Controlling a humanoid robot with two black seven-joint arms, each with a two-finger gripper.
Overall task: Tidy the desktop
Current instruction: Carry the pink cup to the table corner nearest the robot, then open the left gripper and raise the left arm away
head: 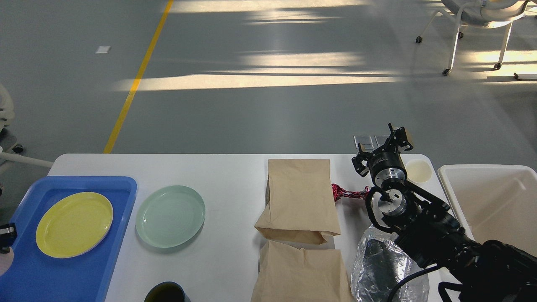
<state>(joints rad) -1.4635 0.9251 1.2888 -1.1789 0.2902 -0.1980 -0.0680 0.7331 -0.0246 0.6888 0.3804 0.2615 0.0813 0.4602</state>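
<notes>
The white desktop (pixel 226 176) fills the lower half of the head view. A yellow plate (pixel 74 224) lies in a blue tray (pixel 121 197) at the left, with a pale green plate (pixel 170 216) on the desktop beside it. Two brown paper bags (pixel 300 197) (pixel 300 272) lie flat in the middle. A red crumpled wrapper (pixel 346 193) lies between the upper bag and my right arm. My right gripper (pixel 381 144) is open and empty above the far right edge. Of my left arm only a small black part (pixel 6 233) shows at the left edge.
A crinkled clear plastic bag (pixel 377 264) with something dark inside lies under my right arm. A small pale round dish (pixel 418 170) sits at the far right corner. A deep off-white bin (pixel 491 201) stands right of the desktop. A dark cup (pixel 165 292) stands at the front edge.
</notes>
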